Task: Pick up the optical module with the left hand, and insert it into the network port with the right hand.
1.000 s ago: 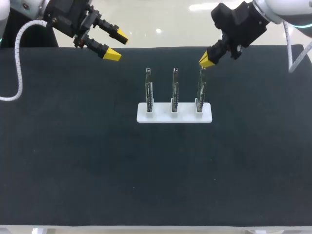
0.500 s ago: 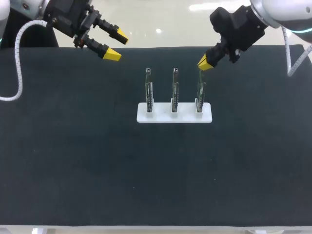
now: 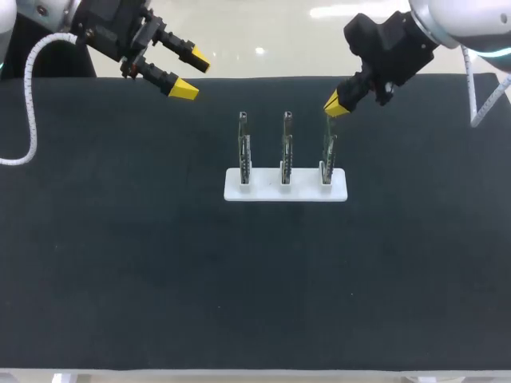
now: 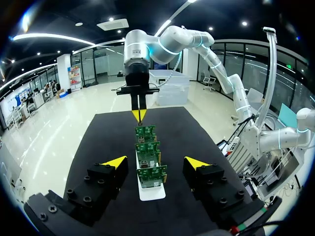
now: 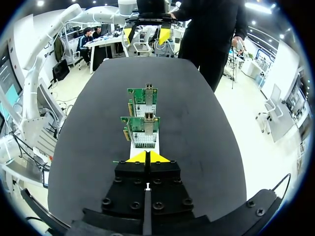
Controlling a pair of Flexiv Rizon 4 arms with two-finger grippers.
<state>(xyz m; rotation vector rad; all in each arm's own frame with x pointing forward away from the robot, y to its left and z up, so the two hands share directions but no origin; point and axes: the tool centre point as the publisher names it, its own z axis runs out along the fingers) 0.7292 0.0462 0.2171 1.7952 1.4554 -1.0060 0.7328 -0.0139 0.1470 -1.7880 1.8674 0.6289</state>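
Three green network cards stand upright in a white stand: left card, middle card, right card, each with a metal port at its top. My right gripper is shut, its yellow tips just above the right card's top edge; nothing shows between its fingers. In the right wrist view my right gripper sits over the nearest card. My left gripper hangs open at the table's far left, well away from the cards. No loose optical module shows in any view.
The cards stand in a row ahead of my left gripper, with the right gripper at the row's far end. The black table mat spreads wide around the stand.
My right gripper has lowered slightly above the right card, staying shut. The left arm has not moved.
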